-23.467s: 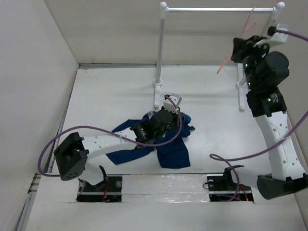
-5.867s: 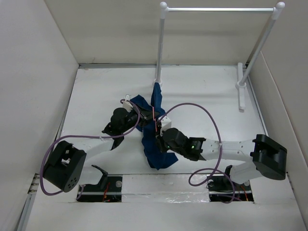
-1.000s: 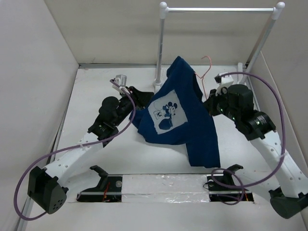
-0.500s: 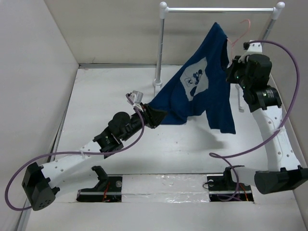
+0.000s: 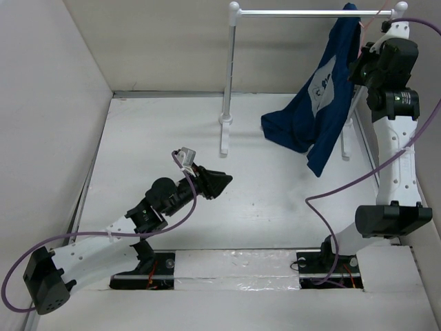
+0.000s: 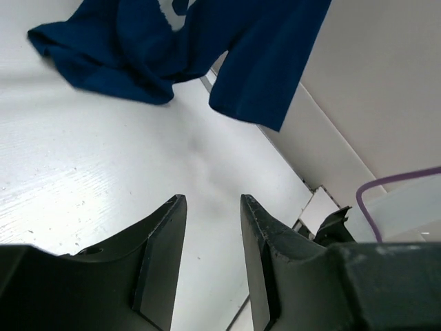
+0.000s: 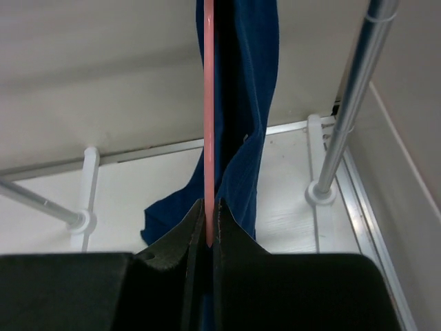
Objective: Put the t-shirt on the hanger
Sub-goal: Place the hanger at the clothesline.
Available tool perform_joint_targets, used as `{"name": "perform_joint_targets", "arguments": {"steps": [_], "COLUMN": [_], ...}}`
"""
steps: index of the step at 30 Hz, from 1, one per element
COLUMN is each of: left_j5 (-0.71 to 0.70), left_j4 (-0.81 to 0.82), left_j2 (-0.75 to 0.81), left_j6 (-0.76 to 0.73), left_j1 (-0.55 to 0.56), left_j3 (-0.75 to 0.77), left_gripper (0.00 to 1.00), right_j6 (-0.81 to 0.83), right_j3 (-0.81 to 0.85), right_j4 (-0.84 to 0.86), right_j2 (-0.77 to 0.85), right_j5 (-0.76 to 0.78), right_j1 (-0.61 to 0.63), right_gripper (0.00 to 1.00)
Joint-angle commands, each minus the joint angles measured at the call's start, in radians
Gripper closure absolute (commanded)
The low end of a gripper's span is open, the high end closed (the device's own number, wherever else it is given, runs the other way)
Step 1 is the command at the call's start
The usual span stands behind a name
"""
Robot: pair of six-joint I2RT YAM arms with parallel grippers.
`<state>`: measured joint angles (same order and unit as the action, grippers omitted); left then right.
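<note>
– One thing first: where is the t-shirt (image 5: 318,103)?
– Up at the right end of the white rack (image 5: 233,69). It is draped on the pink hanger (image 7: 209,103) and hangs in long navy folds with its white print showing. Its lower end bunches low by the table (image 5: 158,138); whether it touches, I can't tell.
– And what holds the hanger?
– The right gripper (image 7: 208,207), raised high beside the rack's bar. Its fingers are pressed together on the pink wire, which runs straight up from between them with navy cloth close against it.
– The left gripper (image 6: 212,201)?
– Well above the middle of the table, well apart from the shirt and pointing towards it. Its fingers stand apart with nothing between them.
</note>
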<state>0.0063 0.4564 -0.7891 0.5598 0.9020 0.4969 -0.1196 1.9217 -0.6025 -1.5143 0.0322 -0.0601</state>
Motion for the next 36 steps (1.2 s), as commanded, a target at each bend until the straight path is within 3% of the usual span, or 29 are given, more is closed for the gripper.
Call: {"name": "perform_joint_targets", "arguments": {"steps": [1, 15, 24, 36], "left_j5": [0.004, 0.004, 0.004, -0.019], "left_j4": [0.070, 0.077, 0.068, 0.062], "left_j2": [0.016, -0.032, -0.047, -0.070], "left_j6": [-0.031, -0.047, -0.038, -0.024], "left_j1": [0.005, 0.005, 0.005, 0.005], "left_j3": [-0.038, -0.034, -0.031, -0.017], "left_gripper": [0.66, 0.64, 0.64, 0.64], "right_j6": [0.028, -0.003, 0.005, 0.000], "right_j3": [0.115, 0.157, 0.277, 0.105], "right_j4": [0.035, 0.092, 0.078, 0.181], "right_j2": [-0.032, -0.142, -0.277, -0.297], "right_j5": [-0.025, -0.118, -0.170, -0.144], "right_j1": [-0.020, -0.141, -0.196, -0.156], "right_gripper": [1.00, 1.00, 1.00, 1.00]}}
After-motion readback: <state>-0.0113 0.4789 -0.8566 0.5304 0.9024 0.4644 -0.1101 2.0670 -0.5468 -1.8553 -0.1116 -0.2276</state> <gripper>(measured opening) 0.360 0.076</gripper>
